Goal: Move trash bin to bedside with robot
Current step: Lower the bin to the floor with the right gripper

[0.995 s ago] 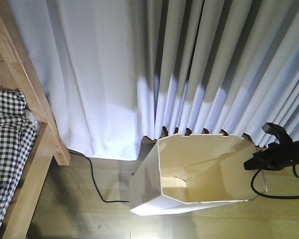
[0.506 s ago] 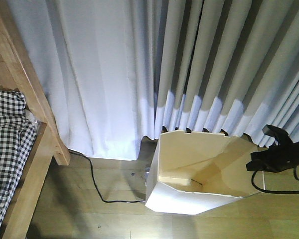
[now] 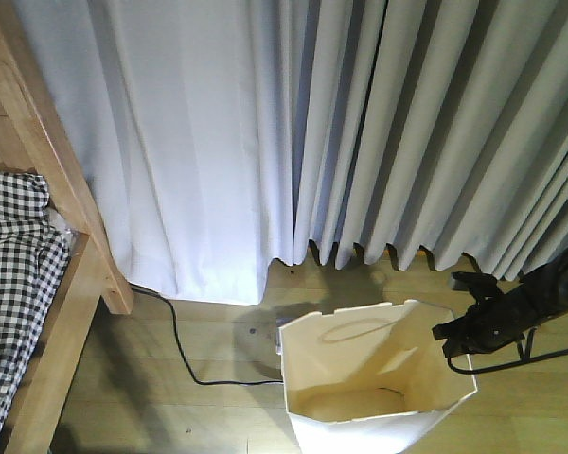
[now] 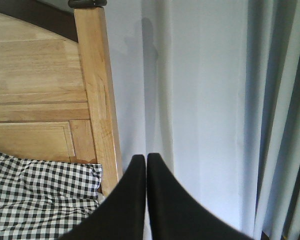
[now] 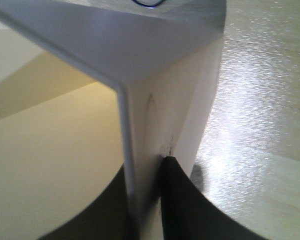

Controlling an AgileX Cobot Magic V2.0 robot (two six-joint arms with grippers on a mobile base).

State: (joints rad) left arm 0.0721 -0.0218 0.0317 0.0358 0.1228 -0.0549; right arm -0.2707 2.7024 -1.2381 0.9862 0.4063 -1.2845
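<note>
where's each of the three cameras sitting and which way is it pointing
Front-facing: high, angled down at the tall white plastic trash bin, pleated grey curtain and wooden bed frame; right gripper shows.
Left wrist: behind the shut left gripper, facing bed and curtain.
Right wrist: behind fingers clamping the bin wall.
Front and left wrist share bed and curtain.

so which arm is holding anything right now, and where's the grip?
The right gripper is clamped on the trash bin, pinching its thin wall at the rim on the right side. The left gripper is shut and holds nothing.

White trash bin (image 3: 355, 416) on wood floor (image 3: 189, 416), right hand (image 3: 457, 330) at its rim
</note>
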